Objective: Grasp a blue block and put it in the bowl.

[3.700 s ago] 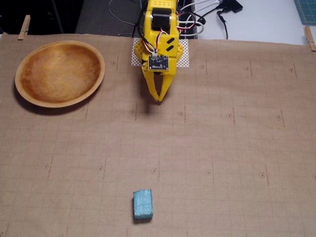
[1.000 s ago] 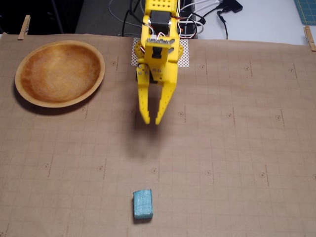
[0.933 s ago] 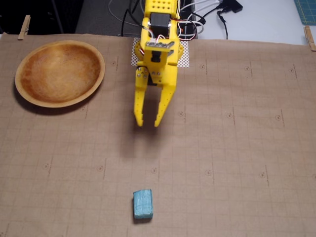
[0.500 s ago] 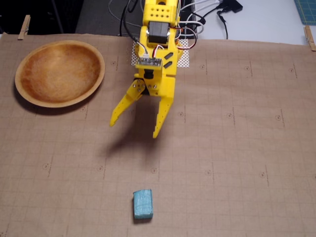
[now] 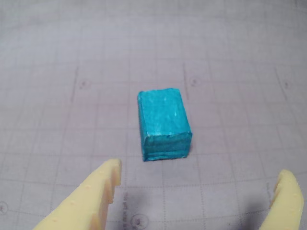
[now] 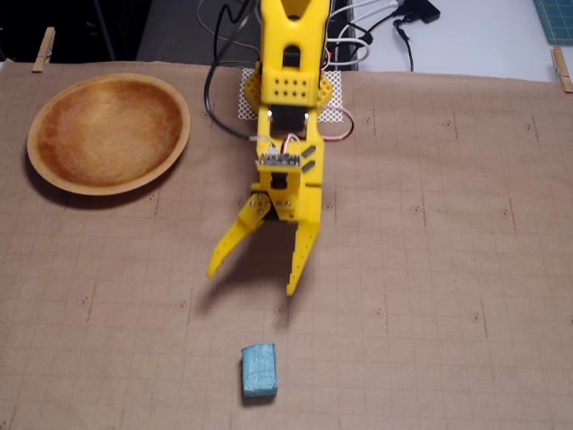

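Note:
The blue block [image 6: 259, 371] lies on the brown gridded paper near the front edge in the fixed view. It also fills the middle of the wrist view as a turquoise block [image 5: 164, 123]. My yellow gripper [image 6: 253, 279] hangs open above the paper, a short way behind the block, its fingertips spread wide and empty. In the wrist view the gripper [image 5: 201, 177] shows two yellow fingertips at the bottom corners, either side of the block and short of it. The wooden bowl [image 6: 108, 133] sits empty at the far left.
Brown gridded paper [image 6: 430, 269] covers the table, clipped by clothespins [image 6: 43, 48] at the far corners. Cables [image 6: 376, 27] and a white patterned pad [image 6: 333, 100] lie around the arm's base at the back.
The gripper opened wide from nearly shut and the arm reached forward toward the block. The block and bowl have not moved.

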Controlling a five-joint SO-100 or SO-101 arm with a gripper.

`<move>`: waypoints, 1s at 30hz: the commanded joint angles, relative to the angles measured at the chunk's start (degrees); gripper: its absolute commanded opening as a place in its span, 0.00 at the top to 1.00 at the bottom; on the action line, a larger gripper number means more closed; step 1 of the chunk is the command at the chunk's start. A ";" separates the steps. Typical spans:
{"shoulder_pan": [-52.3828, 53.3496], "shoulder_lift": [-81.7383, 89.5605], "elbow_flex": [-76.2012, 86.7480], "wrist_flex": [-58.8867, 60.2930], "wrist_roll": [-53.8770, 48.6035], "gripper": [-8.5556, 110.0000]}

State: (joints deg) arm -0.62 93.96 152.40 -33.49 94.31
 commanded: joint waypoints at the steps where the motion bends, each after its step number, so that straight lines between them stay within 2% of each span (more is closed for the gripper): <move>1: -0.70 -6.68 0.53 -14.77 -0.09 0.59; 8: -1.58 -23.38 1.76 -36.30 -0.18 0.59; 15: -1.05 -36.74 -2.81 -47.99 0.70 0.58; 23: 0.26 -41.66 -11.25 -48.08 0.79 0.59; 30: -0.18 -41.66 -18.72 -37.71 -0.79 0.58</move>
State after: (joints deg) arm -0.70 50.98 137.46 -74.44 93.69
